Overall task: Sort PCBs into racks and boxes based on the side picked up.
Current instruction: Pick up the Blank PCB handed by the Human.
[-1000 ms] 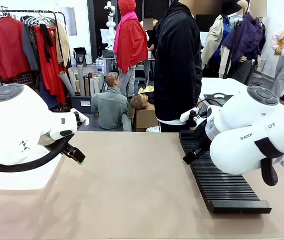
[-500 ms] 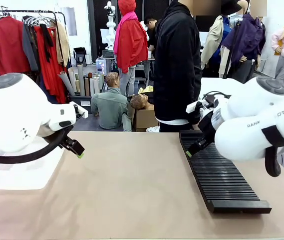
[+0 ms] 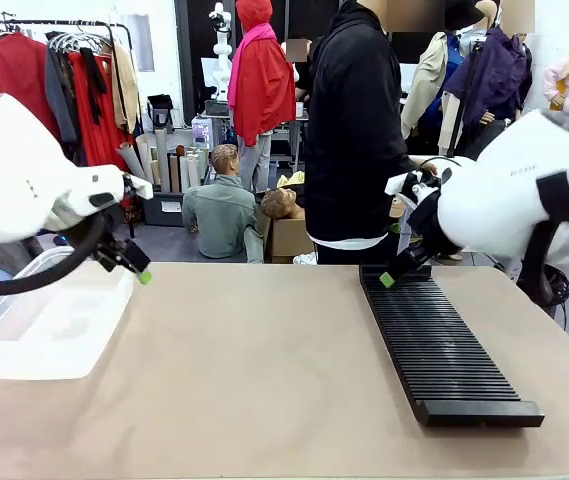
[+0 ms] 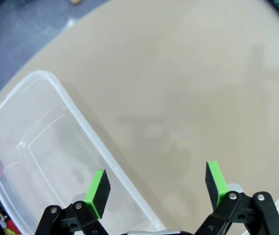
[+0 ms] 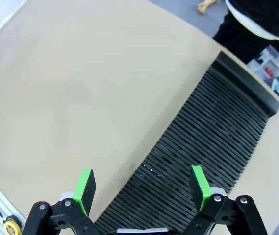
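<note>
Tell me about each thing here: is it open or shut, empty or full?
Left gripper: open, holding nothing, above the clear tub's rim.
Right gripper: open, holding nothing, above the black rack.
Clear tub: upright on the table, empty.
Black rack: lying flat on the table, slots all empty.
Person: standing at the far side of the table.
</note>
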`<state>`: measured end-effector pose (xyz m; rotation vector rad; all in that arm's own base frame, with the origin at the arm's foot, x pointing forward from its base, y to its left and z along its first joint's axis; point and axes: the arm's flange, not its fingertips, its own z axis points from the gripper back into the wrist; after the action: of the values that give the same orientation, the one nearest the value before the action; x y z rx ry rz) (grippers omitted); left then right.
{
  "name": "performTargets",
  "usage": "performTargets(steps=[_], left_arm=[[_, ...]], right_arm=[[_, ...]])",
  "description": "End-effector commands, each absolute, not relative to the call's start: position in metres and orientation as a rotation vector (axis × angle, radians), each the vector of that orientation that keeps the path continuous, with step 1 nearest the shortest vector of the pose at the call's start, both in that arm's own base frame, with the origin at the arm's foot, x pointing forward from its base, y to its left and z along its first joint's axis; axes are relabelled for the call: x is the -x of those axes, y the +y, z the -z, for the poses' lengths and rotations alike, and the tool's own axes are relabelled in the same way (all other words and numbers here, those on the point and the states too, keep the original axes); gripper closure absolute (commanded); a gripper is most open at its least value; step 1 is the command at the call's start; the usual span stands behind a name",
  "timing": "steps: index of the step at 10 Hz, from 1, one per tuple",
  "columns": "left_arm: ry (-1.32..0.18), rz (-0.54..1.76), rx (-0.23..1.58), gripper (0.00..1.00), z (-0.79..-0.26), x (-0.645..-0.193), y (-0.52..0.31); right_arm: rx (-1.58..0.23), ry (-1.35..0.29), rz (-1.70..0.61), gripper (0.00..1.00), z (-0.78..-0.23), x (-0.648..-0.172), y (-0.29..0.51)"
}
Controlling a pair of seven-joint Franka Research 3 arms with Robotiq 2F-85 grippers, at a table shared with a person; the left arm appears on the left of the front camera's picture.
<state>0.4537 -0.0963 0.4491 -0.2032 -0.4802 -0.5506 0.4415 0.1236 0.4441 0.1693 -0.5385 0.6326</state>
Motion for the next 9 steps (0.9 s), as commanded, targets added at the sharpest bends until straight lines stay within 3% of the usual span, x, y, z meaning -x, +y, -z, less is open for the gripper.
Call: performTargets(steps=[1,5,9], left_arm=[[-0.485,0.524,0.315,0.00,-0.470,-0.467,-0.070],[-0.477,0.454,0.465,0.00,-0.511,-0.470,-0.023],[-0.484,0.367,0.645,0.00,-0.533,-0.452,0.037]], right_arm=[[-0.236,-0.514,-0.643,0.00,-0.460,-0.467,0.099],[-0.389,-0.477,-0.602,0.00,-0.484,-0.493,0.049],[-0.572,-0.544,-0.468,0.00,-0.501,-0.490,-0.025]])
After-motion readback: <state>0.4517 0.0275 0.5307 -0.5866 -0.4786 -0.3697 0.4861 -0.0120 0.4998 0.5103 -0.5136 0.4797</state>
